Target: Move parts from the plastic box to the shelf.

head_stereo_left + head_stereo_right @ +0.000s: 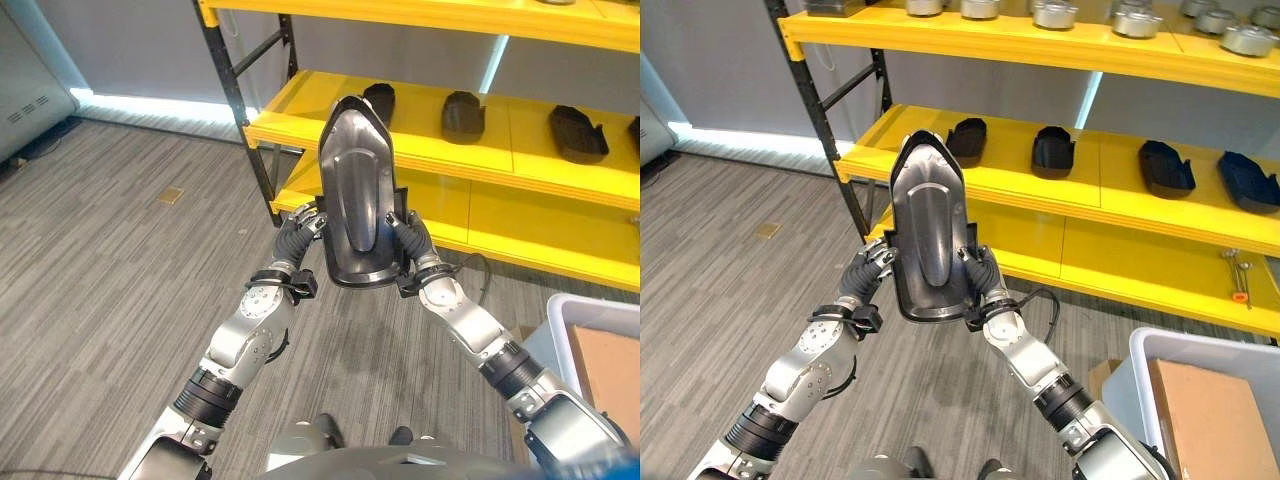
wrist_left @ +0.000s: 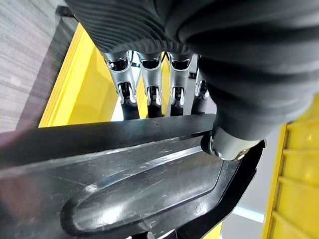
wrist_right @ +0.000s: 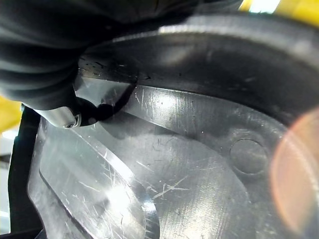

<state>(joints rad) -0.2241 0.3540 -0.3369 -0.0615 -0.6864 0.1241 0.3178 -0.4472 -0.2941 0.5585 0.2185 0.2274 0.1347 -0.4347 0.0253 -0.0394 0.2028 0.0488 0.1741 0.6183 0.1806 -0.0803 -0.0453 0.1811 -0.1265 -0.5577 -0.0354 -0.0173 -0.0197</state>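
A large black plastic part [image 1: 357, 195], long and shell-shaped with a raised ridge down its middle, is held upright between both hands in front of the yellow shelf [image 1: 1110, 178]. Its narrow, pointed end is turned upward and its broad, flat-edged end is lowest. The left hand [image 1: 297, 232] is pressed against the part's left edge near the bottom, and the right hand [image 1: 409, 236] is set against the right edge at about the same height. In the left wrist view, the left hand's fingers [image 2: 149, 89] are seen curled over the far side of the part's rim while the thumb [image 2: 227, 144] is pressed onto the near face, so the rim is pinched. In the right wrist view, the thumb [image 3: 62, 113] of the right hand is laid on the scratched, glossy inner surface of the part; the remaining fingers are hidden behind the rim, and a clamping hold on that side is read from the eye views.

The part is held clear of the shelf, in front of the middle board and near the black upright post [image 1: 840, 150]. On that middle board four similar black parts [image 1: 1053, 150] are laid in a row, spaced apart. On the top board several round metal pieces [image 1: 1052, 14] are lined up. On the lowest board, far right, small tools [image 1: 1236, 275] are lying. At the lower right a white plastic box [image 1: 1140, 360] is standing on the grey striped carpet [image 1: 110, 260], with a brown cardboard sheet [image 1: 1210, 425] inside it.
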